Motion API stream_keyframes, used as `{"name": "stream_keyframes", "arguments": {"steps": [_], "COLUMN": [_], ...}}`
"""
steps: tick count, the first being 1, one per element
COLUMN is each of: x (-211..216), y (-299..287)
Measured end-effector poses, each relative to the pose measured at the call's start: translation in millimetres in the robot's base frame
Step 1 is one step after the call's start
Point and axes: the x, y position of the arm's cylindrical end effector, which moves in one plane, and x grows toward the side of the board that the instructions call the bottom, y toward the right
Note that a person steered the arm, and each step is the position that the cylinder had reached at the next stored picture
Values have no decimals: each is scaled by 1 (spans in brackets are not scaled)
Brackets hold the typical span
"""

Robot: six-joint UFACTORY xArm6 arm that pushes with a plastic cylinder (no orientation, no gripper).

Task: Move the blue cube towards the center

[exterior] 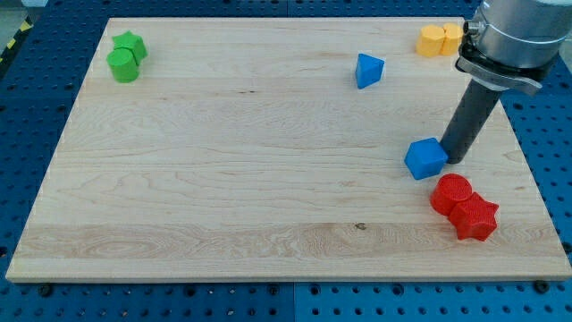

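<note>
Against the blue cube (425,158) rests my tip (453,160).

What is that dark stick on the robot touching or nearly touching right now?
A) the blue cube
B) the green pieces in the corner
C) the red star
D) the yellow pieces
A: my tip sits right against the blue cube, on the cube's side toward the view's right, while the green, yellow and red blocks lie apart from it.
</note>
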Motion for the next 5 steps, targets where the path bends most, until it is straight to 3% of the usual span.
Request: {"name": "stream_keyframes", "arguments": {"steps": [5], "x": [-7], "y": [-146]}}
